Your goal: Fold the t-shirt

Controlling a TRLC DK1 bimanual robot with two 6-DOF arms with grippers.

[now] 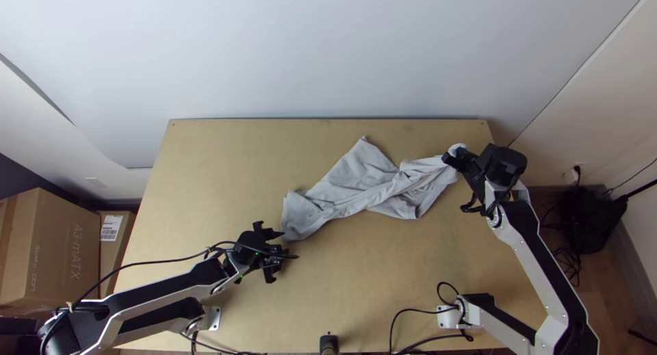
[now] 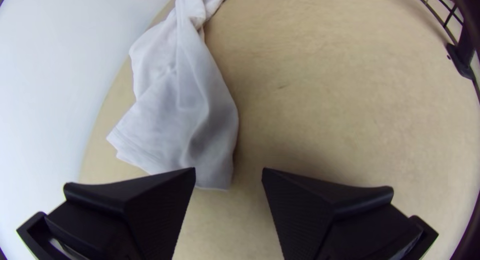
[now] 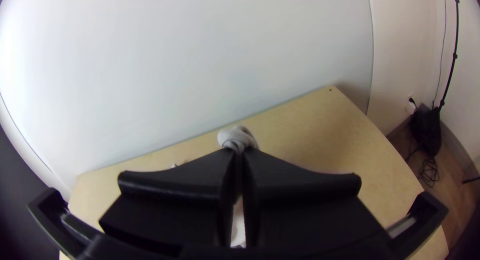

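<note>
The light grey t-shirt lies bunched and twisted across the table's middle, one end raised at the right. There my right gripper is shut on it; in the right wrist view a small bulge of cloth pokes out beyond the closed right gripper. Just off the shirt's lower left corner, my left gripper stands open. Its own wrist view has the cloth running up to the open left gripper, with the shirt's edge near one finger and table under the gap.
Bare wooden table lies in front of the shirt. A pale wall rises behind the table's far edge. Cardboard boxes stand off the left side, and a black bag with cables sits on the floor at the right.
</note>
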